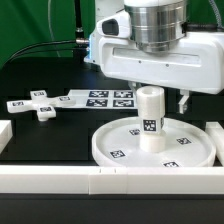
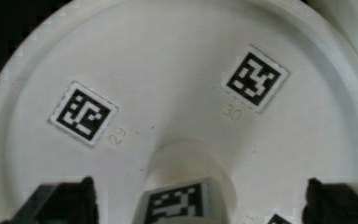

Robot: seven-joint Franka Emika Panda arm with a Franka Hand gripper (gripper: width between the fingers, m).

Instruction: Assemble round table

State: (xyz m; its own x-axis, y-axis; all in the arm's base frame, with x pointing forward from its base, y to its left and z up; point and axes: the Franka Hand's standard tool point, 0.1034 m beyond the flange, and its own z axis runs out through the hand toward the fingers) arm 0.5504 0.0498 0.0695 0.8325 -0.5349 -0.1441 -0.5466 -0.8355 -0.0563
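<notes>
The large rimmed round disc (image 1: 150, 148) lies flat on the black table near the front. The short cylindrical leg (image 1: 150, 118) stands upright at its centre, a tag on its side. My gripper (image 1: 155, 100) hangs right over the leg, open, with one pale finger (image 1: 183, 101) showing to the exterior view's right of the leg. In the wrist view the disc (image 2: 158, 90) fills the picture. The leg (image 2: 185, 200) sits between my two fingers (image 2: 66, 200), with a gap on each side. The small cross-shaped piece (image 1: 40, 105) lies on the table at the exterior view's left.
The marker board (image 1: 105, 98) lies flat behind the disc. White border blocks run along the front (image 1: 100, 180), the left (image 1: 4, 135) and the right (image 1: 215, 138). A green backdrop stands behind.
</notes>
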